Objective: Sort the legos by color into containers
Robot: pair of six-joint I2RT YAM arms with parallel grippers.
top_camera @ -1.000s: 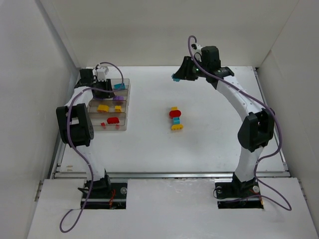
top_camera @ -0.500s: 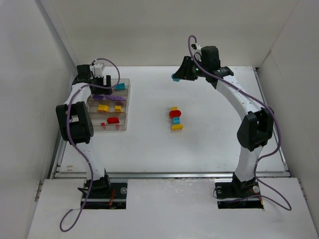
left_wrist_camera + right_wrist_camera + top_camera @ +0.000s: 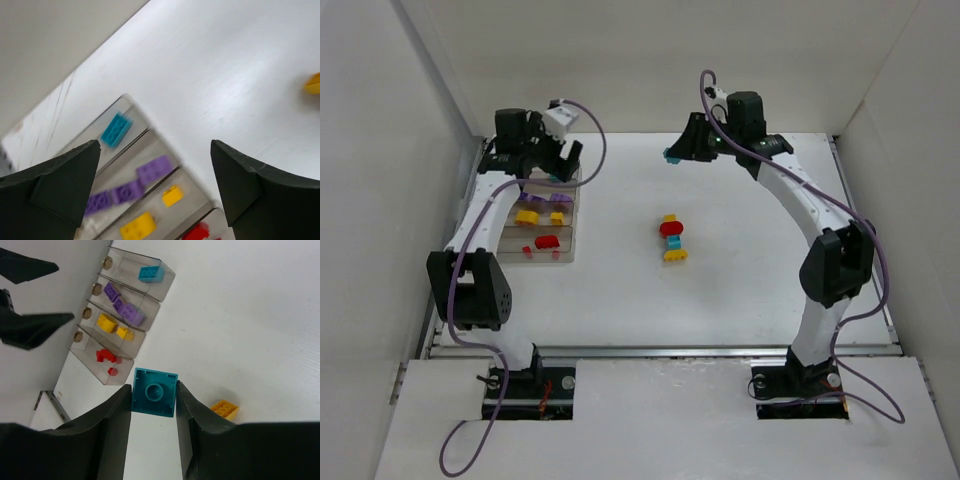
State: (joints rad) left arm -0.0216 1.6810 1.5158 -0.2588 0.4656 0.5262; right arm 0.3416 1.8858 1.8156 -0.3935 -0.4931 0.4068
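1. While loose legos (image 3: 671,240) lay clustered mid-frame in the top view, well apart from the organizer (image 3: 572,252) at left, each looked light, rigid and slick; a pinch on flat opposite sides would suit them.
2. Higher up, the left gripper (image 3: 155,145) hung over the organizer, fingers spread, holding nothing.
3. Near the top, the right gripper (image 3: 153,388) was clamped on a teal brick (image 3: 154,395) by its sides.
4. The right wrist view showed that brick's hollow underside and the compartments' colors: teal, purple, yellow, red.
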